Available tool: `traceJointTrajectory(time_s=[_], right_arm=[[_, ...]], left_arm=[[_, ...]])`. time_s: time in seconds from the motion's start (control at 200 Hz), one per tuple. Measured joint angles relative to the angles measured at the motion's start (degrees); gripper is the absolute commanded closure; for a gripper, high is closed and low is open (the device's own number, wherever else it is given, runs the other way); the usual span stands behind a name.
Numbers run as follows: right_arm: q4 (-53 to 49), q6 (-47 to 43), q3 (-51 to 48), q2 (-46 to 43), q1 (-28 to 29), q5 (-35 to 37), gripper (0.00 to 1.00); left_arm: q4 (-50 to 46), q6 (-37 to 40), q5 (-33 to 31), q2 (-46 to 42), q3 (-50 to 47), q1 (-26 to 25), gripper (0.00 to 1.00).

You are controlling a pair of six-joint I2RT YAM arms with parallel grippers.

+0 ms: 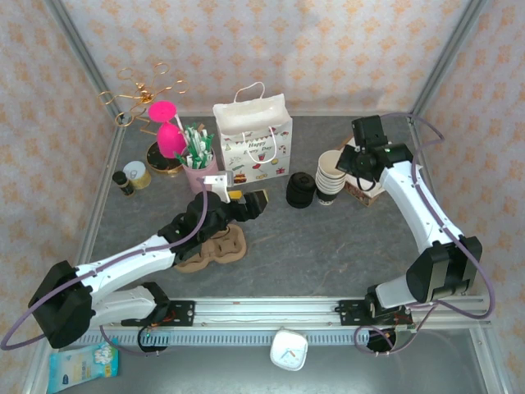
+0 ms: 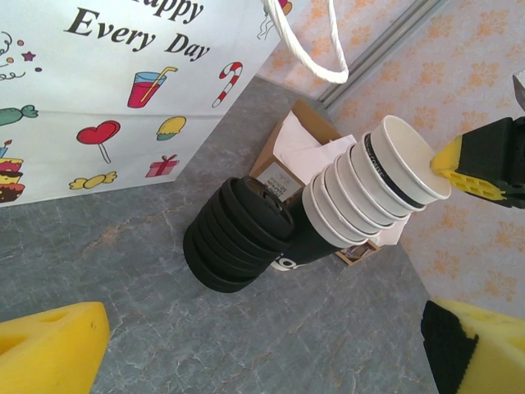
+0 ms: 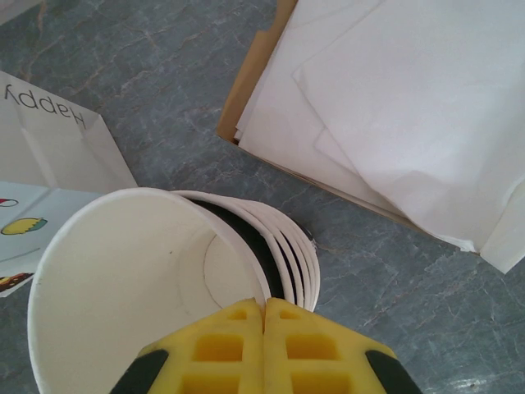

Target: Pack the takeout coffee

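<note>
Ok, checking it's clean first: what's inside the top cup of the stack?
The top cup looks empty: bare white wall and bottom. The right gripper, shut on its rim, covers the near side.

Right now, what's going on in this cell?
The right gripper is shut on the rim of the top cup of the cup stack, which stands at the back right beside the pile of black lids. The left gripper hangs open in front of the gift bag, holding nothing. The pinched cup has no lid on yet.
</note>
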Motion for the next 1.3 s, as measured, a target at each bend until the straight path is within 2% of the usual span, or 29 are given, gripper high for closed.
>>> traceJointTrajectory(time_s=[0.435,0.906,1.161,1.301], right_arm=[[-1.99,0.63,8.92,0.02,-0.13,-0.39,1.00],[-10.99,2.12,18.95,-3.87,1.07,-0.92,1.00],[-13.20,4.98,21.55,-3.96,11.26,-1.44,1.00],[-9.99,8.24,15.41,-4.59,19.21,-1.70,1.00]], left_arm=[[-1.07,0.42,-0.02,0.50,1.92,0.00,0.01],[-6.73,0.42,-0.07,-2.89,3.32,-0.22,0.01],[-15.21,-0.28,-2.05,-10.78,3.37,-0.22,0.01],[-21.55,-1.16,-4.57,-15.61,3.80,-0.22,0.01]])
